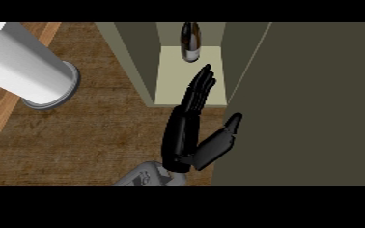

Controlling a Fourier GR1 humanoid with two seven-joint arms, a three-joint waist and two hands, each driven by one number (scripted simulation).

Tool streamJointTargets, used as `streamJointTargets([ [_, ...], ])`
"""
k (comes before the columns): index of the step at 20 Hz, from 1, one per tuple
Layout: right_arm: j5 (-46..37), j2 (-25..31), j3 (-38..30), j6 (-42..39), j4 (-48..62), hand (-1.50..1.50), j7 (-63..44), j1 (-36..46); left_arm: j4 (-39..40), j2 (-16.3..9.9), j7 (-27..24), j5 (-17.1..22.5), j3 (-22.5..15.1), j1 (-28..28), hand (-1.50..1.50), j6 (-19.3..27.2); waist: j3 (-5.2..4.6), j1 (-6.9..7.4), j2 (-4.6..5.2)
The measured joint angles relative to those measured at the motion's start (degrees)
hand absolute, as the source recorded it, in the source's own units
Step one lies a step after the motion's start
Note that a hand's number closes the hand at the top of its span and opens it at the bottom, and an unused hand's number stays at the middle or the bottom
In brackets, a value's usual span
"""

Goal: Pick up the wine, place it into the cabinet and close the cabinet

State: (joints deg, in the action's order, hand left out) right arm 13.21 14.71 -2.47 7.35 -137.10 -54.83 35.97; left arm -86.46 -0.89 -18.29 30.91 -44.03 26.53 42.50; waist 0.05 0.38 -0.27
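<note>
The fingers (202,84) of the left hand (187,130) are stretched out straight and laid side by side, holding nothing, their tips reaching over the front lip of the cabinet's pale floor. The thumb (231,123) splays out to the side, its tip at the edge of the big flat door (299,106), though whether it touches cannot be told. The hand is glossy black and slab-like, joined at the wrist to a grey forearm (146,178) that enters from the lower edge.

Just beyond the fingertips, apart from them, the wine (190,41) stands inside the cabinet (135,58): a dark, slim glass bottle on the smooth cream shelf, between plain olive-grey walls. The door is the same matte olive-grey and fills the view's right side.

The bench (92,130) is brown wood with a coarse, streaky grain. A smooth white cylinder (32,72) with a grey rim stands on its left part.
</note>
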Motion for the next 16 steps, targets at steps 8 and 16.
streamJointTargets([
  [8, -1.26, -0.20, 1.76, 0.32, -0.29, -1.50, 0.69, -1.11, -16.67, -7.24, 1.02, -1.99, -5.24, -13.48, 1.50, -2.34, -0.06, -0.06, 0.04],
  [16, -0.61, -0.59, 7.42, -2.25, -0.37, 1.50, 0.45, 0.41, -28.92, -19.40, -1.84, 0.07, -4.36, -25.03, 1.50, -10.68, -0.03, 0.22, 0.05],
])
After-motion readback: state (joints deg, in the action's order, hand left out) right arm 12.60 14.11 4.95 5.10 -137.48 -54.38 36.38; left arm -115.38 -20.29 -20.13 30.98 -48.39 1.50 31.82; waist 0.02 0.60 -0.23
